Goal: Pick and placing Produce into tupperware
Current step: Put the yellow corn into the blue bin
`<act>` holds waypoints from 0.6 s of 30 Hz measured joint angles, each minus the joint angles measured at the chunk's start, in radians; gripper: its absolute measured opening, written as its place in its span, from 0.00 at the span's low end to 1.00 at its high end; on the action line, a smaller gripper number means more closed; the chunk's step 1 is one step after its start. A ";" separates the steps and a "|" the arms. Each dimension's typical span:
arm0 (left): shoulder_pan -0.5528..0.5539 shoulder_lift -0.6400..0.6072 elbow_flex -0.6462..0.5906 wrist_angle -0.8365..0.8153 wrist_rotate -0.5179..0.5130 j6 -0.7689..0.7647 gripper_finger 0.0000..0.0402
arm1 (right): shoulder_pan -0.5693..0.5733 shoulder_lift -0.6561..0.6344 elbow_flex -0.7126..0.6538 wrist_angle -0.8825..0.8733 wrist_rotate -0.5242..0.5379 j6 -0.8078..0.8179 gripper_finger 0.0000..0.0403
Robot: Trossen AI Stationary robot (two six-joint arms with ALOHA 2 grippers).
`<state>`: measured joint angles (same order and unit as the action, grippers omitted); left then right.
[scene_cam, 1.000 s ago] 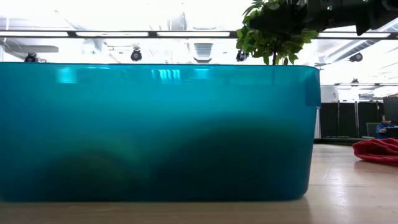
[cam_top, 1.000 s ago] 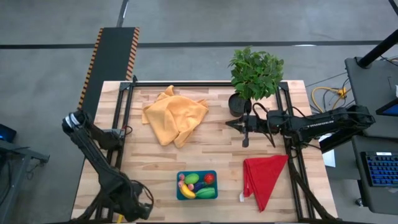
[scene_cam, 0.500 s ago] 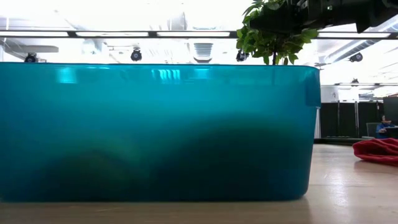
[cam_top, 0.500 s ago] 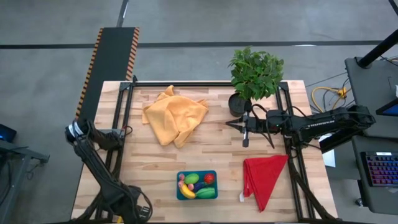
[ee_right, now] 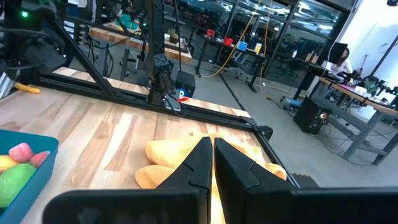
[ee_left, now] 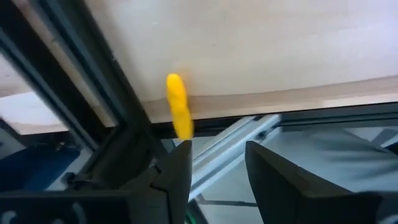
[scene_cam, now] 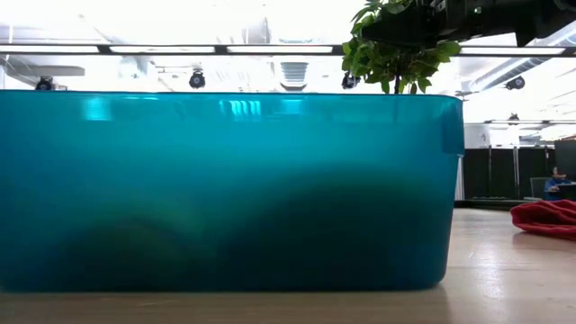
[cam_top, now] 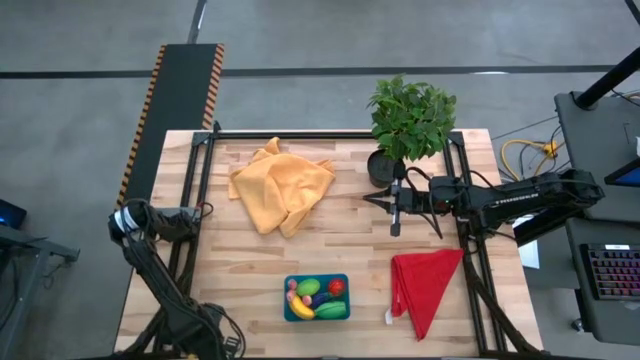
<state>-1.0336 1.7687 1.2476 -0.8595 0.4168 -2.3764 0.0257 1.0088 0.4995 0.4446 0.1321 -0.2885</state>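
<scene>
shut right gripper [ee_right: 211, 163] pointing toward orange cloth [ee_right: 171, 162].

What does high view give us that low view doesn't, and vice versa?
High only: the produce lying inside the tupperware, the orange cloth, the whole table, and both arms, with the right hand hanging over the table beside the plant pot and the left arm folded at the table's near-left corner.
Low only: the tupperware's translucent side wall head-on, and the room behind with its ceiling lights.
Both: tupperware, potted plant, red cloth.
</scene>
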 joint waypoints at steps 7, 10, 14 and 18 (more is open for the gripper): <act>-0.016 0.000 -0.011 -0.019 0.053 -0.002 0.33 | 0.000 0.000 0.000 0.000 0.000 0.000 0.02; -0.019 0.000 -0.011 -0.022 0.035 -0.002 0.33 | 0.000 0.000 0.000 0.000 0.000 0.000 0.02; -0.030 0.021 -0.014 -0.019 0.058 -0.002 0.33 | 0.000 0.000 0.000 -0.001 0.000 0.000 0.02; -0.030 0.044 -0.015 -0.005 0.055 -0.002 0.33 | 0.000 0.000 0.000 -0.001 0.000 0.000 0.02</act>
<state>-1.0634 1.8131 1.2327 -0.8645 0.4716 -2.3779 0.0257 1.0092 0.4995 0.4438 0.1318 -0.2882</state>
